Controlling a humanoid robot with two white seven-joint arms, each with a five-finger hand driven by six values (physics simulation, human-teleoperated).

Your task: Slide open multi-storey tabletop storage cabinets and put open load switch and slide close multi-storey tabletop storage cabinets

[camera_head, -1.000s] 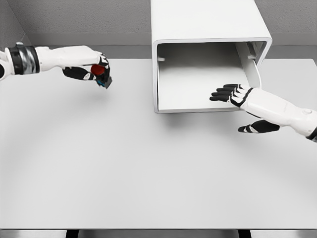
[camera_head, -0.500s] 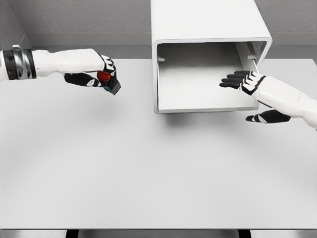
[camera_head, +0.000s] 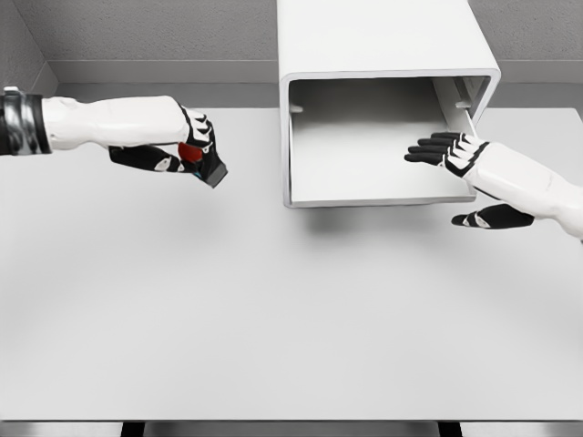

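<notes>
— Holding the switch up over the table, that's the left hand; arm stretched level from the left edge, fingers clamped round a red and black part.

— And the other hand?

— The right hand reaches in from the right, palm down, fingers straight and close together, thumb hanging apart below. It sits at the right edge of the drawer, fingertips over its floor.

— Is the drawer out?

— Yes, pulled forward from the white cabinet at the back of the table. The switch is well apart from it, to the left, with nothing between them.
</notes>
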